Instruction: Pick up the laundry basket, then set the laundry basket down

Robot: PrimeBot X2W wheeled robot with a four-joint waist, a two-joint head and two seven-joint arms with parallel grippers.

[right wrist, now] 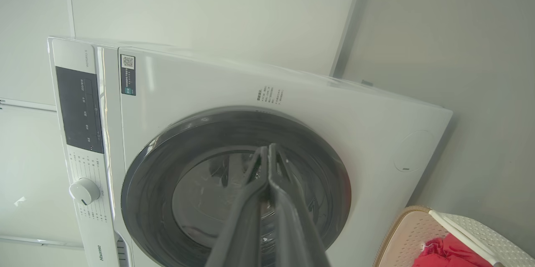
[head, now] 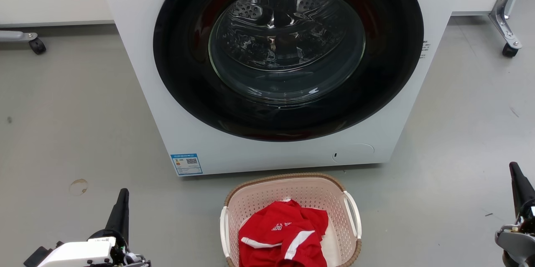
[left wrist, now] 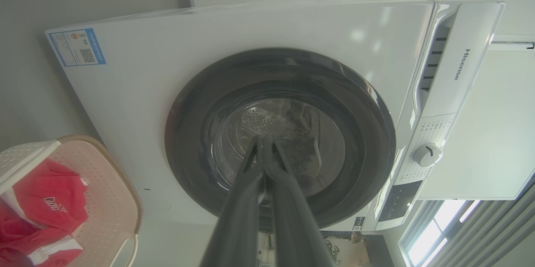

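The laundry basket (head: pixel 311 194), pale pink with a brown woven-look rim and white loop handles, stands on the floor in front of the washing machine, at the bottom middle of the head view. A red and white garment (head: pixel 284 233) lies inside it. My left gripper (head: pixel 123 194) is shut and empty, well to the basket's left. Far off to the basket's right, my right gripper (head: pixel 513 169) is shut and empty too. In the left wrist view the shut fingers (left wrist: pixel 262 139) point at the machine door, with the basket (left wrist: pixel 104 183) at lower left. The right wrist view has the shut gripper (right wrist: pixel 267 150) and the basket (right wrist: pixel 411 229) at lower right.
A white front-loading washing machine (head: pixel 175 104) with a dark round door (head: pixel 288 49) stands right behind the basket. Grey floor spreads to both sides. Caster wheels of frames sit at the far left (head: pixel 36 45) and far right (head: pixel 510 49).
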